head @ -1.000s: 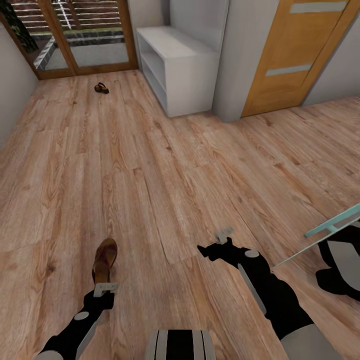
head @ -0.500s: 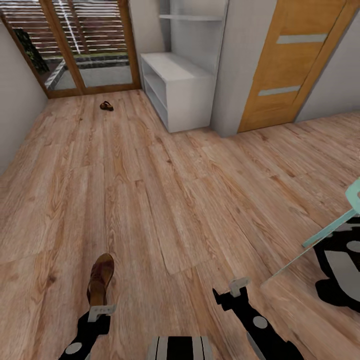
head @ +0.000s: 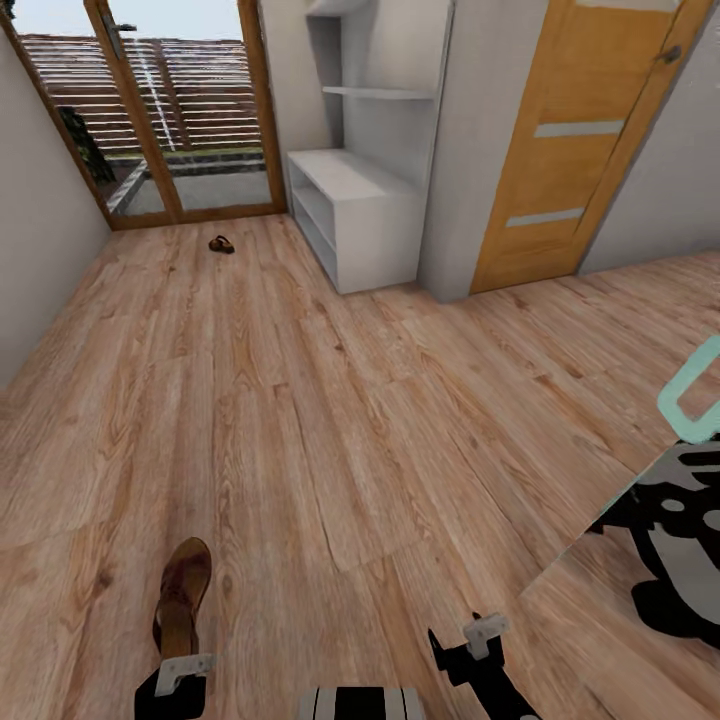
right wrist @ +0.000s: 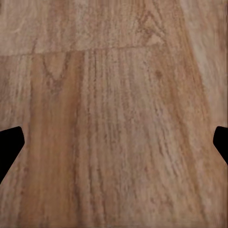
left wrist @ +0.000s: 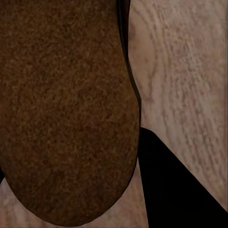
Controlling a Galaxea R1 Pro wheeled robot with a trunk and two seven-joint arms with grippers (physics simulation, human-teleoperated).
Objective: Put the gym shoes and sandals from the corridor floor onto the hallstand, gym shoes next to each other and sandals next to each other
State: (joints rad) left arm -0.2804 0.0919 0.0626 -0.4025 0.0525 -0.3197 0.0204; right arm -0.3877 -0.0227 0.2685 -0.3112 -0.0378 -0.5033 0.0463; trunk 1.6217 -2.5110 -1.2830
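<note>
A brown sandal juts forward from my left gripper, which is shut on its near end at the bottom left of the head view. Up close in the left wrist view, that sandal hangs above the wood-plank corridor floor. The second sandal lies far ahead on the floor, near the glass doors. The pale grey hallstand stands against the wall at the back, with floating shelves above it. My right gripper is open over bare floor, its fingers wide apart. The gym shoes are out of view.
Wood-framed glass doors close the corridor's far end. An orange wooden door stands right of the hallstand. A teal-framed mirror panel at the right edge reflects my body. A grey wall runs along the left.
The head camera has tilted up, bringing more of the doors and upper shelves into view. Both arms have drawn back toward my body, the sandal staying in the left gripper.
</note>
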